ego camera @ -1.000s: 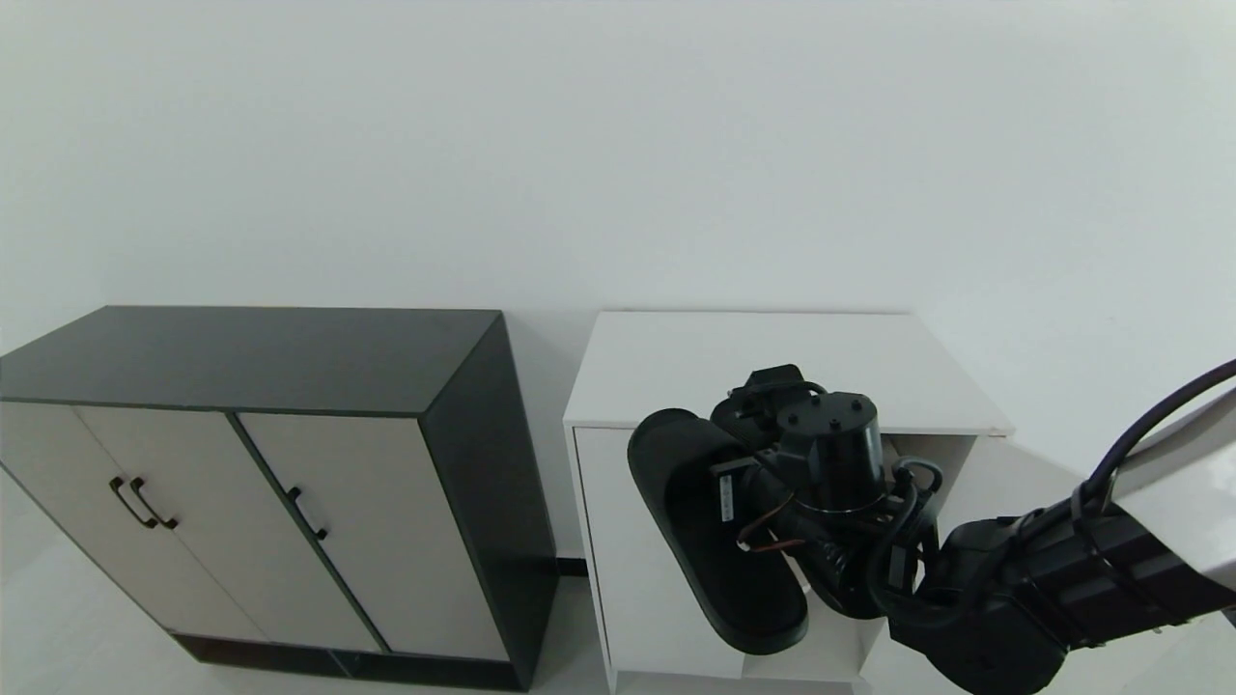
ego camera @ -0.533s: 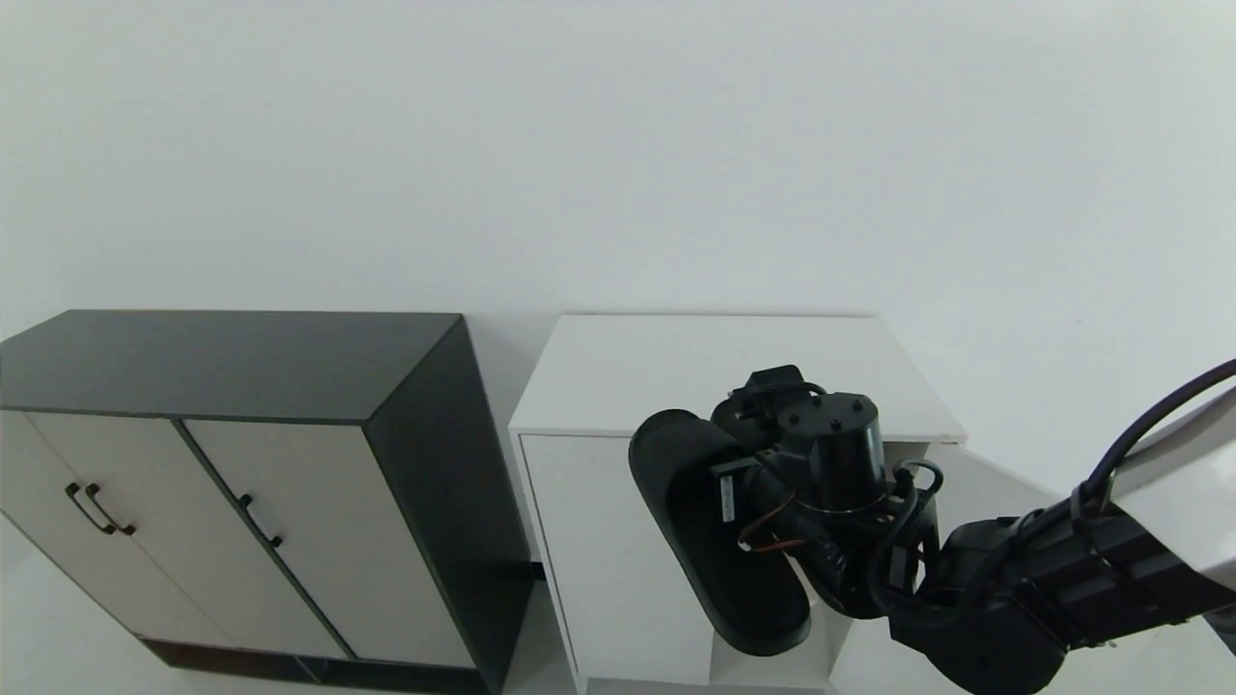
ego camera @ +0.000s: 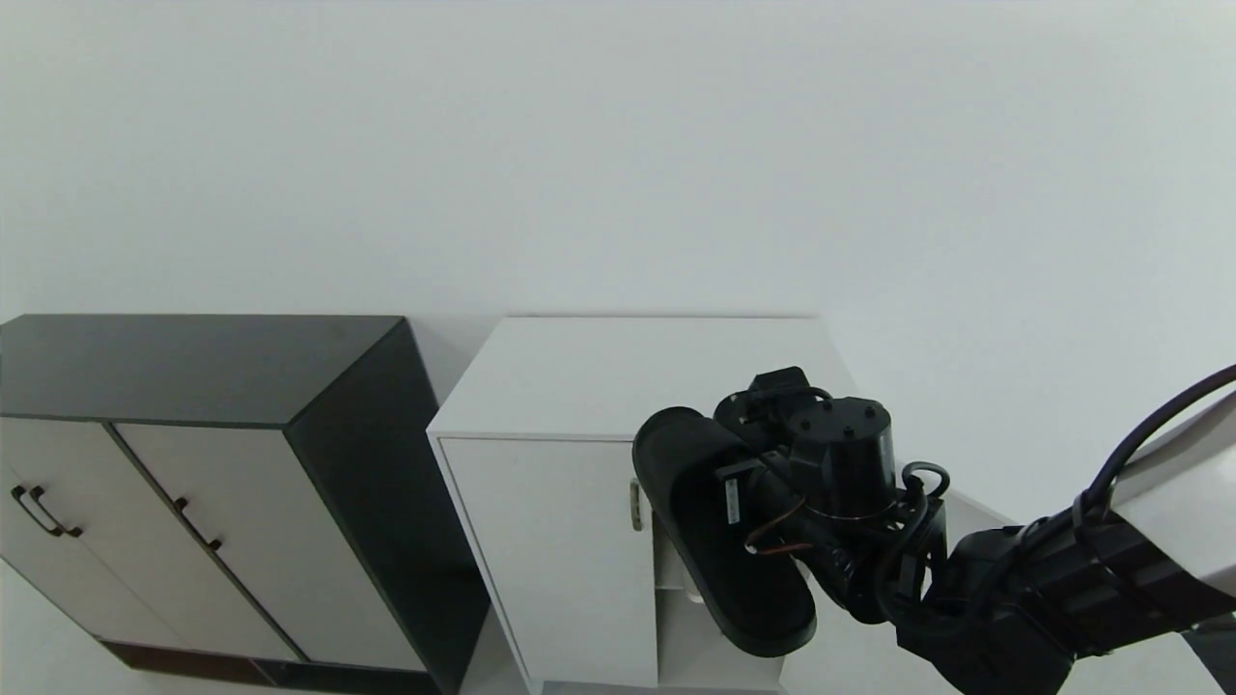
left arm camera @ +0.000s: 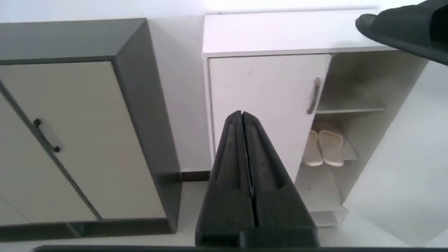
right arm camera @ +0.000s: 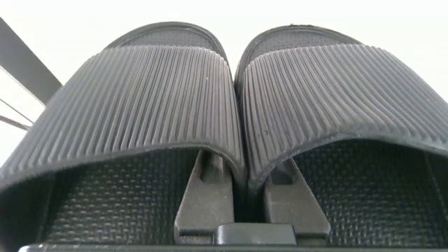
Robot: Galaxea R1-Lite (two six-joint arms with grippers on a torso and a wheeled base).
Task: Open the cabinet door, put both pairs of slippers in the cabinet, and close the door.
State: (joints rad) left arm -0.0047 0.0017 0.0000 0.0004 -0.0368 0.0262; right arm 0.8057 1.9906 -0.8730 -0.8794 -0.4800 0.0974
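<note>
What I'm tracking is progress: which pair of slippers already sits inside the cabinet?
The cream pair, side by side on a shelf of the white cabinet. The black pair is outside it, clamped in the right gripper.

No text, number or sign can be read. A small white label point(ego camera: 731, 500) is fixed to the wrist housing point(ego camera: 842, 454) of the right arm, just beside the black slippers point(ego camera: 719, 579). Its print is too small to make out. The white cabinet point(ego camera: 550, 541) and the dark cabinet point(ego camera: 193, 367) show plain, unmarked faces.
</note>
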